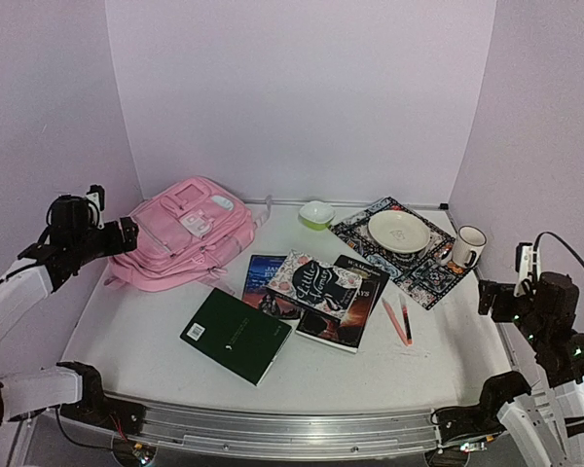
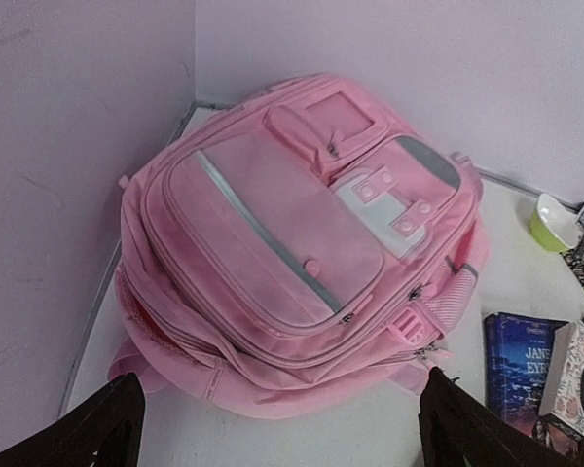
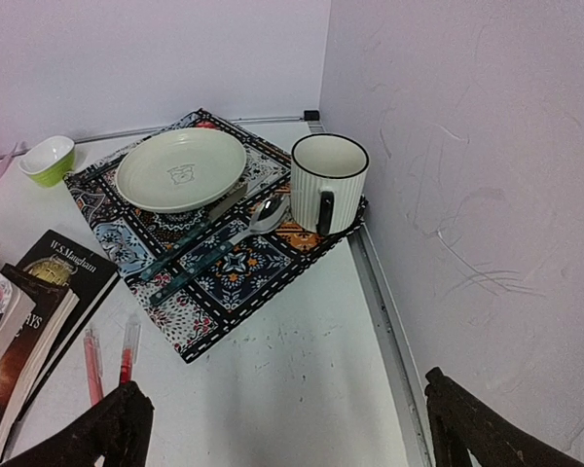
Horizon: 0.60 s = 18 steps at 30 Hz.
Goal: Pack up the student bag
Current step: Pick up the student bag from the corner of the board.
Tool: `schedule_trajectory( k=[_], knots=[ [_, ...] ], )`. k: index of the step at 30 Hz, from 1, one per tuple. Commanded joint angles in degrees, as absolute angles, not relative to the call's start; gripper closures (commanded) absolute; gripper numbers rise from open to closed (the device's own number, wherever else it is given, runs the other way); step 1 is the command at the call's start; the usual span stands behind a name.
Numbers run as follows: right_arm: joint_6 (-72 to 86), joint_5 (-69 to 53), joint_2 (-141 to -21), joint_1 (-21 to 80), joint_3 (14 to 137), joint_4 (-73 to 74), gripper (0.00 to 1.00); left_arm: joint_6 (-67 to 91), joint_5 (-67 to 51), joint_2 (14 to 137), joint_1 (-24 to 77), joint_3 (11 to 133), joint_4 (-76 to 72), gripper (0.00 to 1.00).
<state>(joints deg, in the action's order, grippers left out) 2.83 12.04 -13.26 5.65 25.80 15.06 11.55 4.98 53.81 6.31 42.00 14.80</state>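
The pink student bag (image 1: 187, 233) lies flat at the back left of the table, zips closed, front pockets up; it fills the left wrist view (image 2: 292, 253). My left gripper (image 1: 127, 236) hovers open and empty just left of the bag, fingertips (image 2: 97, 428) spread wide at the view's bottom corners. Several books (image 1: 316, 287) and a green notebook (image 1: 236, 335) lie mid-table, two red pens (image 1: 400, 319) to their right. My right gripper (image 1: 489, 297) is open and empty at the right edge, its fingertips (image 3: 467, 418) over bare table near the wall.
A patterned placemat (image 1: 404, 251) at the back right holds a plate (image 3: 180, 168), a mug (image 3: 327, 182) and cutlery (image 3: 209, 243). A small green bowl (image 1: 317, 213) stands at the back middle. Walls close in on the left, right and back.
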Motion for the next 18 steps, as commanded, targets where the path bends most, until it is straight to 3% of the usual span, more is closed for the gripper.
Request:
schedule_trajectory(
  k=[1, 13, 18],
  knots=[
    [2.9, 10.2, -13.7, 5.5, 25.3, 13.1, 0.02, 18.6, 7.8, 65.0, 3.9, 49.2, 18.7, 0.00],
    [2.2, 8.6, -11.2, 5.5, 24.5, 12.7, 0.02, 31.0, -2.1, 85.5, -6.4, 55.7, 13.9, 0.01],
    [2.2, 8.5, -10.1, 5.5, 24.2, 12.5, 0.02, 33.4, -3.7, 90.9, -7.3, 55.8, 10.5, 0.10]
  ],
)
